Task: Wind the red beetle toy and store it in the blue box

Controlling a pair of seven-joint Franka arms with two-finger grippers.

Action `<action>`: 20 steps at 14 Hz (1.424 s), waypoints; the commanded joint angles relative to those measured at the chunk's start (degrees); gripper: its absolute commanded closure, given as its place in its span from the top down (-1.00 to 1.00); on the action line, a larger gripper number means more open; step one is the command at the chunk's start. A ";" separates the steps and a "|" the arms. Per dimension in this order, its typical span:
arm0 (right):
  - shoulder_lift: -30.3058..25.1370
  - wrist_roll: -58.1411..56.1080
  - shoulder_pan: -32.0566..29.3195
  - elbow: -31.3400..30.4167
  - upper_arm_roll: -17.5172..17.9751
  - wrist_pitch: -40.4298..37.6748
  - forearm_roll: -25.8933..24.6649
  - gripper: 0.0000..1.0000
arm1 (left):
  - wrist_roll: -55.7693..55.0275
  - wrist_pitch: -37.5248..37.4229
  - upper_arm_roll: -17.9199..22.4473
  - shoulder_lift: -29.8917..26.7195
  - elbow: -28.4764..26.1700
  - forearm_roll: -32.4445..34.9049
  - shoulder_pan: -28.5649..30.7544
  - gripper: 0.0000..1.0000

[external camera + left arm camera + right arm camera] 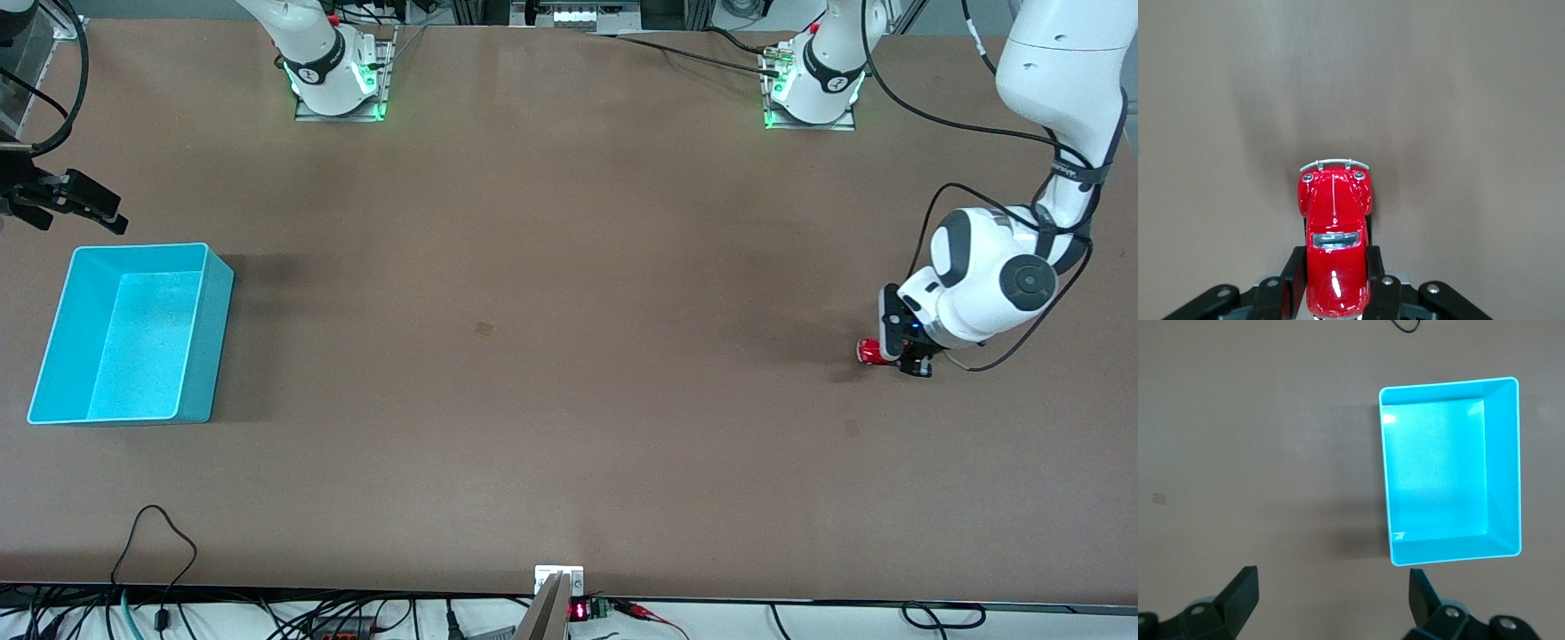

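Observation:
The red beetle toy (pixel 869 350) is at the left arm's end of the table. My left gripper (pixel 896 354) is down at the table and shut on it. In the left wrist view the toy (pixel 1334 247) sits between the black fingers (pixel 1293 277), its nose and silver bumper pointing away from the wrist. The blue box (pixel 133 333) stands empty at the right arm's end of the table. It also shows in the right wrist view (pixel 1450 470). My right gripper (pixel 76 203) is open and empty, up in the air by the box's edge toward the robots' bases; it waits.
A small pale mark (pixel 484 329) lies on the brown table (pixel 569 427) near the middle. Cables and a small device (pixel 560 587) sit along the table's edge nearest the front camera.

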 commanded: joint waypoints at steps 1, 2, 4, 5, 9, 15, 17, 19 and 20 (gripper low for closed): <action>-0.11 0.43 -0.29 0.01 0.14 0.08 0.34 1.00 | 1.93 0.51 -0.36 2.74 1.91 0.96 2.83 -0.38; -0.11 0.43 -0.29 0.01 0.14 0.17 0.34 1.00 | 1.93 0.51 -0.36 3.62 2.87 0.87 3.62 -0.38; -0.11 0.43 -0.29 0.01 0.14 0.08 0.34 1.00 | 1.93 0.51 -0.45 4.24 4.28 0.96 4.77 -0.39; -0.11 0.43 -0.29 0.01 0.14 0.08 0.25 1.00 | 2.01 0.51 -0.36 4.50 4.46 0.96 4.86 -0.39; -0.11 0.43 -0.29 0.01 0.14 0.17 0.25 1.00 | 2.02 0.51 -0.45 4.68 4.46 0.96 5.30 -0.38; -0.11 0.43 -0.29 0.01 0.14 0.17 0.25 1.00 | 2.72 -0.63 -0.63 2.14 4.72 0.96 5.13 1.00; -0.11 0.43 -0.29 0.01 0.14 0.17 0.34 1.00 | 2.63 -3.34 -0.71 0.56 5.42 0.87 4.95 1.00; -0.11 0.43 -0.29 0.01 0.14 0.17 0.34 1.00 | 2.37 -8.08 -2.28 0.46 7.70 0.52 5.12 1.00; -0.11 0.43 -0.29 0.01 0.14 0.17 0.34 1.00 | 2.19 -10.63 -2.38 0.20 8.93 0.43 5.21 1.00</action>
